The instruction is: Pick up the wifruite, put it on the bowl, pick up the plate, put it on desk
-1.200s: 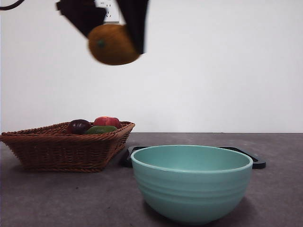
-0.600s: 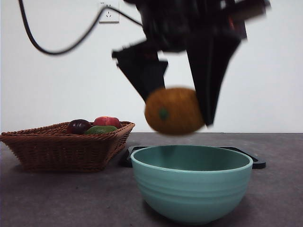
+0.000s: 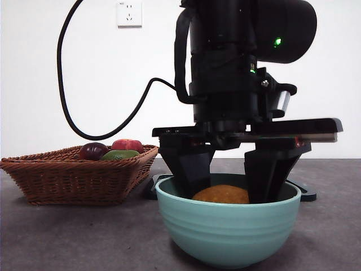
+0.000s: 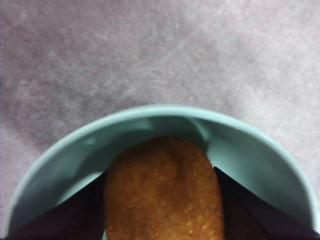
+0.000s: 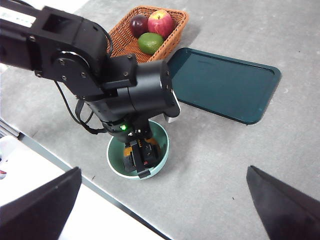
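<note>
The brown-orange wifruite [image 3: 221,195] [image 4: 164,192] sits low inside the mint-green bowl [image 3: 228,231] [image 4: 65,150] near the desk's [image 3: 67,237] front edge. My left gripper [image 3: 225,193] [image 4: 162,215] reaches down into the bowl, shut on the wifruite with a black jaw on each side. The plate [image 5: 222,85], a dark green flat tray, lies on the desk behind the bowl and shows as a dark edge [image 3: 307,195] in the front view. My right gripper [image 5: 163,170] hangs open high above the scene, holding nothing.
A wicker basket [image 3: 73,180] [image 5: 125,40] stands at the left behind the bowl, holding a red apple [image 3: 127,145], a dark purple fruit [image 3: 93,150] and a green fruit [image 3: 119,154]. The left arm's black cable [image 3: 84,132] loops above the basket.
The left gripper has carried the wifruite from high at the upper left, rightward and down, until the fruit is inside the bowl. Basket, bowl and plate have not moved.
</note>
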Robot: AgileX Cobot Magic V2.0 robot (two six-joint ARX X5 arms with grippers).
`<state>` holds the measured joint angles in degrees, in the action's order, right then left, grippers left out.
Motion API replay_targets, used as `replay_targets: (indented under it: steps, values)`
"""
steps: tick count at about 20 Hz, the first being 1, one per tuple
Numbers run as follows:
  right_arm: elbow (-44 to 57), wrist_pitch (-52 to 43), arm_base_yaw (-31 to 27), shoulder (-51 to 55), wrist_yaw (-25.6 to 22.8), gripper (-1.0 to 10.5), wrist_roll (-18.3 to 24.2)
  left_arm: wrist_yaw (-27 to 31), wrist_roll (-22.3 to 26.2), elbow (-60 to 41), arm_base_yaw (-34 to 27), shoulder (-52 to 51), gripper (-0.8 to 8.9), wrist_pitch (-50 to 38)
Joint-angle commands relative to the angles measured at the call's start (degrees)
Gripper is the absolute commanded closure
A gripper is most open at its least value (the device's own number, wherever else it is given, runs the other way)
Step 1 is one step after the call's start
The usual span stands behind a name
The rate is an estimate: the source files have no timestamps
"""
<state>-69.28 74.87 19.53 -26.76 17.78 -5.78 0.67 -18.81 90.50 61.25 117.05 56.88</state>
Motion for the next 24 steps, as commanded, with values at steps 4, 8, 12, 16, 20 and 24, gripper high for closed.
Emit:
replay_targets:
  steps: [4,8,12,16,20,24]
  values:
    - [-1.07,-0.31,0.33,-0.02,-0.07,4.0,0.44,-0.09,-0.15,1.27,0.42,1.18,5.47,0.22]
    - [-1.07,-0.28,0.33,-0.02,-0.07,4.0,0.42,-0.28,-0.04,1.27,0.44,1.20,5.27,0.26]
    - [-1.07,-0.28,0.33,-0.02,-0.07,4.0,0.44,-0.28,0.24,1.36,0.44,1.20,3.28,0.15]
    - [-1.07,-0.28,0.33,-0.02,-0.07,4.0,0.44,-0.22,1.88,2.40,0.42,-0.09,3.13,0.26]
    - [-1.07,-0.28,0.33,-0.02,-0.07,4.0,0.44,-0.22,2.93,3.85,0.48,-4.24,3.12,0.74]
    - [-1.07,-0.28,0.33,-0.02,-0.07,4.0,0.44,-0.22,4.46,3.85,0.55,-11.74,3.04,2.40]
